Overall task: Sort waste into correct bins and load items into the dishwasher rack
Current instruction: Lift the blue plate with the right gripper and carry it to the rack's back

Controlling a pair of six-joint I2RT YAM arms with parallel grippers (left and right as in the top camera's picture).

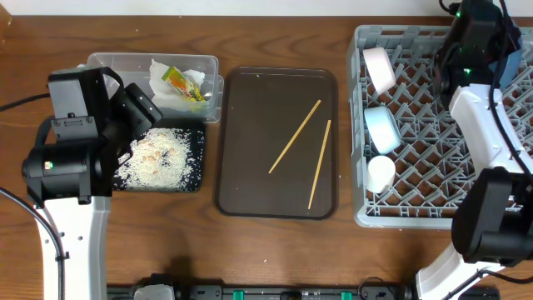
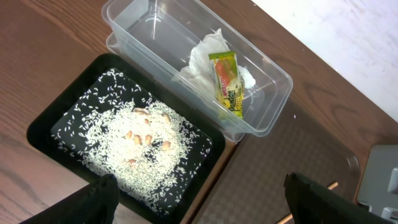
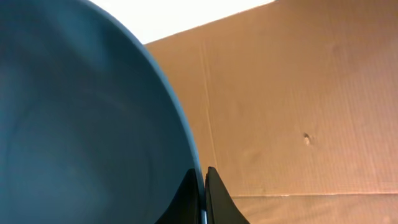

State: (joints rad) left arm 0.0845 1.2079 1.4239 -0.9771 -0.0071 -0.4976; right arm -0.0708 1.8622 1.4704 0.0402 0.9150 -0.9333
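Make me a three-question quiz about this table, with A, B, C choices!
1. Where is the yellow wrapper? A in the clear tub; B on the floor; C in a drawer.
2. How many chopsticks lie on the brown tray? A one; B two; C four.
3. What is the right gripper doing? A hanging open; B pinching the blue plate; C holding a spoon.
Answers: 1 A, it lies beside the tissue there. 2 B, two sticks show. 3 B, its fingers close on the plate's rim.
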